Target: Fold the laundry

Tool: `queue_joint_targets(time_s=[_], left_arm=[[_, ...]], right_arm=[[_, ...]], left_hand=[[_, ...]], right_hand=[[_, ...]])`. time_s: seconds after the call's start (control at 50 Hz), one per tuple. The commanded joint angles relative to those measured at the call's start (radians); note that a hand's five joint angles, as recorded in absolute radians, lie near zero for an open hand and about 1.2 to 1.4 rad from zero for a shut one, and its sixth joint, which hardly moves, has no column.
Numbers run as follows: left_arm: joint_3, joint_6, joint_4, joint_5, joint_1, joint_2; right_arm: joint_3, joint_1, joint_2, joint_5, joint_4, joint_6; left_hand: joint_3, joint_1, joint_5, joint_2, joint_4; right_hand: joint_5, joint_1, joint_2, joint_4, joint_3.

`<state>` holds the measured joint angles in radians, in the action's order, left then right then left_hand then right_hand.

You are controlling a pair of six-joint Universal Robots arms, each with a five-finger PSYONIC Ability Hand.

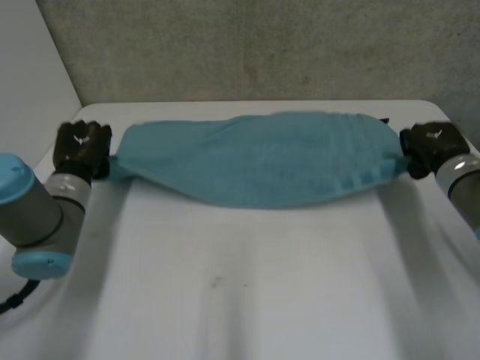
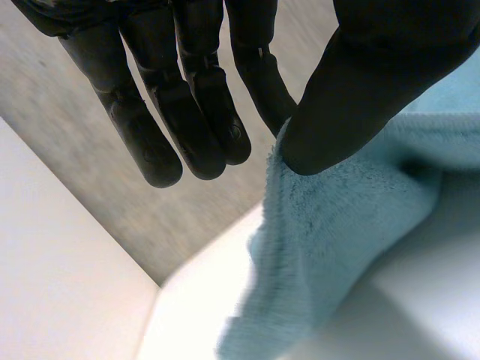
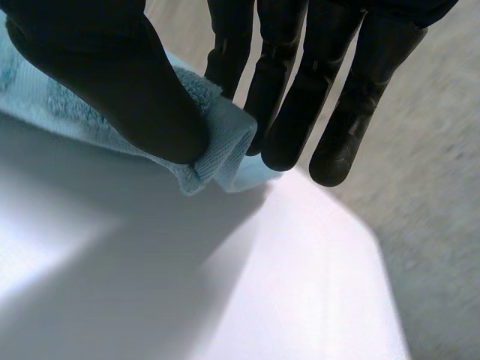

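Sagging limp, likely light: soft blue towel (image 1: 255, 169) over desk (image 1: 247, 285), left hand (image 1: 82, 146) and right hand (image 1: 429, 146) each pinching a bunched end.

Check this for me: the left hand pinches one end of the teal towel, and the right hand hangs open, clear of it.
Wrong about the right hand: the right wrist view shows it pinching the other end of the teal towel between thumb and fingers. The left hand does pinch one end.
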<state>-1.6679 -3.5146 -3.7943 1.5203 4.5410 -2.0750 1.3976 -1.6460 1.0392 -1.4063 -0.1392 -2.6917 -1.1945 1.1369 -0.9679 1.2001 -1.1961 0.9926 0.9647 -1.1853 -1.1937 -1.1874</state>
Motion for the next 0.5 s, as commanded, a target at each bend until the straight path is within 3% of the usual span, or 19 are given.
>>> queue_joint_targets(time_s=[0.02, 0.18, 0.28, 0.34, 0.38, 0.5], left_arm=[[-0.087, -0.004, 0.080, -0.003, 0.006, 0.043], [-0.202, -0.010, 0.347, -0.008, 0.064, 0.243], [-0.274, -0.131, 0.640, -0.038, 0.128, 0.478], [-0.286, -0.173, 0.702, -0.065, 0.151, 0.523], [-0.311, -0.246, 0.793, -0.130, 0.200, 0.591], [-0.300, -0.279, 0.786, -0.228, 0.245, 0.601]], right_arm=[[0.051, 0.006, 0.033, -0.010, 0.032, 0.087], [0.121, 0.051, 0.223, -0.011, 0.216, 0.242], [0.179, 0.164, 0.326, -0.011, 0.510, 0.467], [0.218, 0.221, 0.352, -0.016, 0.643, 0.593], [0.227, 0.242, 0.358, -0.013, 0.673, 0.630], [0.219, 0.256, 0.346, -0.016, 0.580, 0.636]], left_hand=[[-0.202, 0.259, -0.254, 0.196, -0.200], [-0.202, 0.259, -0.254, 0.196, -0.200], [-0.202, 0.259, -0.254, 0.196, -0.200], [-0.202, 0.259, -0.254, 0.196, -0.200], [-0.202, 0.259, -0.254, 0.196, -0.200], [-0.202, 0.259, -0.254, 0.196, -0.200]], right_hand=[[0.229, 0.432, -0.211, -0.203, -0.209], [0.229, 0.432, -0.211, -0.203, -0.209], [0.229, 0.432, -0.211, -0.203, -0.209], [0.229, 0.432, -0.211, -0.203, -0.209], [0.229, 0.432, -0.211, -0.203, -0.209], [0.229, 0.432, -0.211, -0.203, -0.209]])
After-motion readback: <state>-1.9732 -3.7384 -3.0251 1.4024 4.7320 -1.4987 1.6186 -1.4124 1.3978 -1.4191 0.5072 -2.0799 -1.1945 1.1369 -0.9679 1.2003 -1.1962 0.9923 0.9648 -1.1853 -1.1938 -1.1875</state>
